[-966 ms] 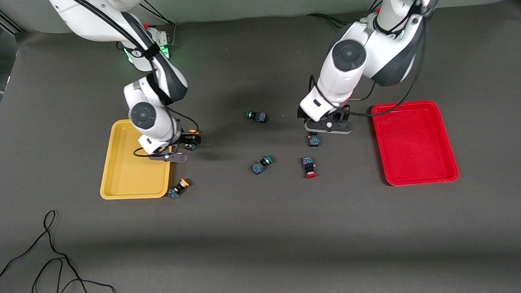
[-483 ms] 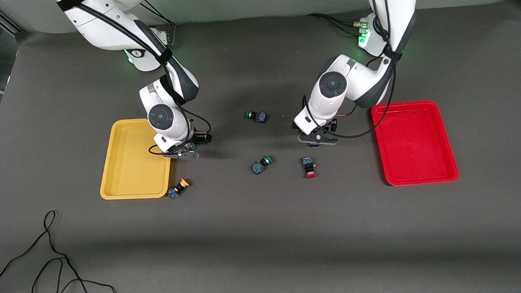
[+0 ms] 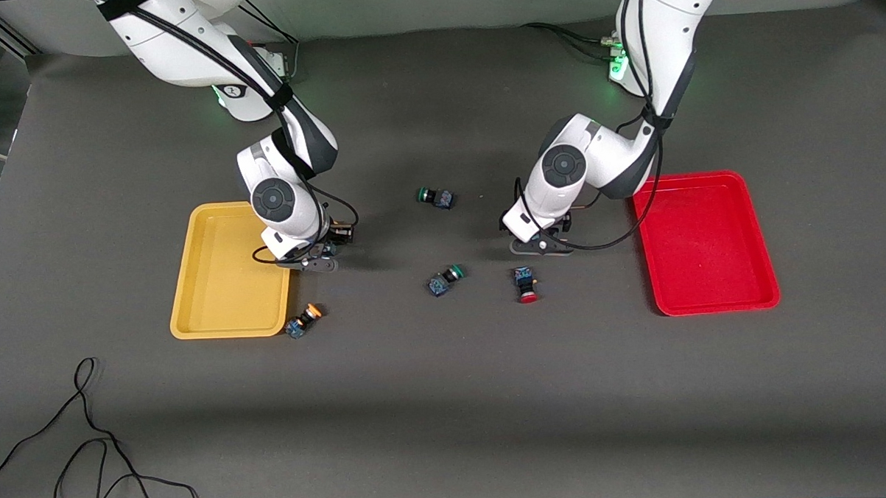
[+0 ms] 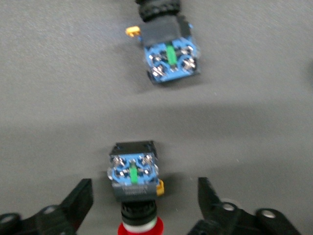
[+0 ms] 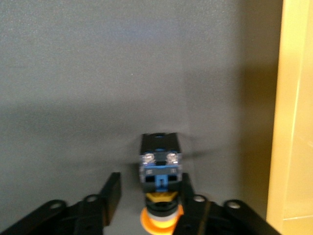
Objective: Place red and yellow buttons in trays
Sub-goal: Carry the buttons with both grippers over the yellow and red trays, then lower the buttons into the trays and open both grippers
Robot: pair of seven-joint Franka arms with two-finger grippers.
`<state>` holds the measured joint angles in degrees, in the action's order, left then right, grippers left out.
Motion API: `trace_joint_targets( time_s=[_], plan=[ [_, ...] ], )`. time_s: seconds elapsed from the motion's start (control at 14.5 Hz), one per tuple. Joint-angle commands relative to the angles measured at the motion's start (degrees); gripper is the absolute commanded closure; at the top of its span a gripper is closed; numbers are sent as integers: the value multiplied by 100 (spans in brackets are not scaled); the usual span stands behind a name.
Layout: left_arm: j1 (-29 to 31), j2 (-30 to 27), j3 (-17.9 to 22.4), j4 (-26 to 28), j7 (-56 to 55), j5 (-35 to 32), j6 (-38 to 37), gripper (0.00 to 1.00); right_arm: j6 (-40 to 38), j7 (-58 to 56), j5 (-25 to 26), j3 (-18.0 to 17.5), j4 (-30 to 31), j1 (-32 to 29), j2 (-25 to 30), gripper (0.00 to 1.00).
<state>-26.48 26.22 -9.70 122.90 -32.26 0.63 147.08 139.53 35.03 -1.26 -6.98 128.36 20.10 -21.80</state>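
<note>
My left gripper is low on the mat, open, with its fingers on either side of a red-capped button and clear of it. The second red button lies nearer the front camera. My right gripper is open around an orange-yellow-capped button, beside the yellow tray. One finger is close against the button and the other stands apart. The second yellow button lies by the tray's near corner. The red tray holds nothing.
Two green-capped buttons lie mid-table, one between the arms and one nearer the front camera. A black cable loops at the near corner toward the right arm's end.
Both grippers came down onto the mat. The left one moved over its red button and now hides it in the front view. The right one shifted away from the tray over the orange-yellow button.
</note>
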Motion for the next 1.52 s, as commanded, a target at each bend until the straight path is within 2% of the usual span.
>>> trace_joint_targets(
  time_s=[0.0,0.07,0.14,0.34,0.48,0.62,0.76,0.9,1.1,1.17,1.31,1.45],
  plan=[
    [-86,164,135,-214,-315,-107,5,52,48,83,30,-5,14,-15,17,86],
    [-86,173,135,-214,-342,-107,5,65,4,83,30,-5,14,-15,52,92],
    [-86,182,135,-214,-342,-107,5,71,-92,92,30,-5,5,-15,140,94],
    [-25,112,135,-459,-360,-107,-301,72,-829,4,30,30,-39,-23,736,95],
    [98,-98,144,-906,-351,-107,-1124,72,-1225,-249,30,178,-39,-67,1123,95],
    [248,-388,144,-1477,-325,-89,-2222,72,-1550,-662,30,520,-30,-68,1431,95],
    [501,-669,135,-1821,-246,-54,-2980,72,-1866,-1294,30,968,-30,-67,1721,95],
    [827,-1064,135,-1709,51,-37,-3159,72,-2070,-1883,30,1390,31,-67,1837,95],
    [1695,-1644,144,-1306,1121,-28,-3615,72,-1642,-2473,30,1909,399,-85,1653,95],
    [2029,-1785,144,-1086,1474,-28,-3547,72,-1352,-2658,30,2050,548,-120,1531,95],
    [2418,-1866,153,-699,2028,-124,-3231,72,-772,-2695,30,2069,699,-120,1127,93],
    [2699,-1840,161,-112,2425,-264,-2469,71,-717,-2703,30,2113,691,-138,1011,90]
  ],
)
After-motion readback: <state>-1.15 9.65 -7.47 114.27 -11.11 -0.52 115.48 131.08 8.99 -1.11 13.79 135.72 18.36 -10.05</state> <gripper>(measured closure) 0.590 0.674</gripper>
